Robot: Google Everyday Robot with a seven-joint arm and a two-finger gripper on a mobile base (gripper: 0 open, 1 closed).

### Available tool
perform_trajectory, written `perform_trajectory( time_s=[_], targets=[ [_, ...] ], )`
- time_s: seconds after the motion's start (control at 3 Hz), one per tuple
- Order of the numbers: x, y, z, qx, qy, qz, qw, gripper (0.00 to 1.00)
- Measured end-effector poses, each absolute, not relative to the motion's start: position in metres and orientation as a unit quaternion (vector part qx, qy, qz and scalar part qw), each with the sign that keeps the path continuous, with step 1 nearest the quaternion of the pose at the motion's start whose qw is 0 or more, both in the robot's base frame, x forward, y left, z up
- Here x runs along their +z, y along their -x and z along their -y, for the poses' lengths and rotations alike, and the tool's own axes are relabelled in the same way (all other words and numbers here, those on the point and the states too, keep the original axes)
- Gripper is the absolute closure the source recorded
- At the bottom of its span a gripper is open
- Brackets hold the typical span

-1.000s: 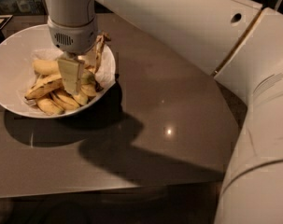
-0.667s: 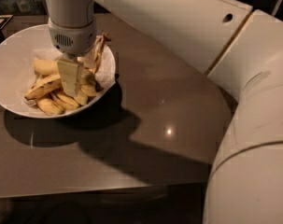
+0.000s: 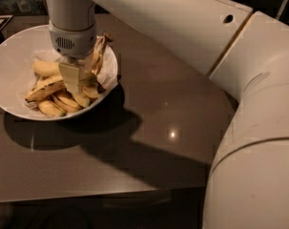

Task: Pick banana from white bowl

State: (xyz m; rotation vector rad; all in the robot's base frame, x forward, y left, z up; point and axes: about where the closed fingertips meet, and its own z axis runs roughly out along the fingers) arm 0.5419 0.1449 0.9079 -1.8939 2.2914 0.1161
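The white bowl [image 3: 9,46] sits at the table's far left and holds several bananas. The banana [image 3: 98,54], long and slim with dark brown streaks, leans upright against the bowl's right side, its dark end sticking up past the rim. My gripper [image 3: 72,80] reaches straight down into the middle of the bowl, just left of that banana and touching the pile. Its wrist hides part of the fruit beneath it.
A plump yellow banana [image 3: 45,68] and shorter bruised bananas [image 3: 51,108] lie in the bowl's left and front. The bowl rests on a dark glossy table [image 3: 149,128]. My large white arm [image 3: 251,128] fills the right side of the view.
The gripper and the bananas stay where they were. The arm's big elbow section at the right has shifted slightly left in view, and the gripper's fingers have partly closed.
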Motion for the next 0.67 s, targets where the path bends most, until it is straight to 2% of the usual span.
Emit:
perform_trajectory(
  time_s=[0.67],
  targets=[
    [0.9100,-0.5428,-0.1485,0.043,0.639,-0.762,0.097,0.98]
  ],
)
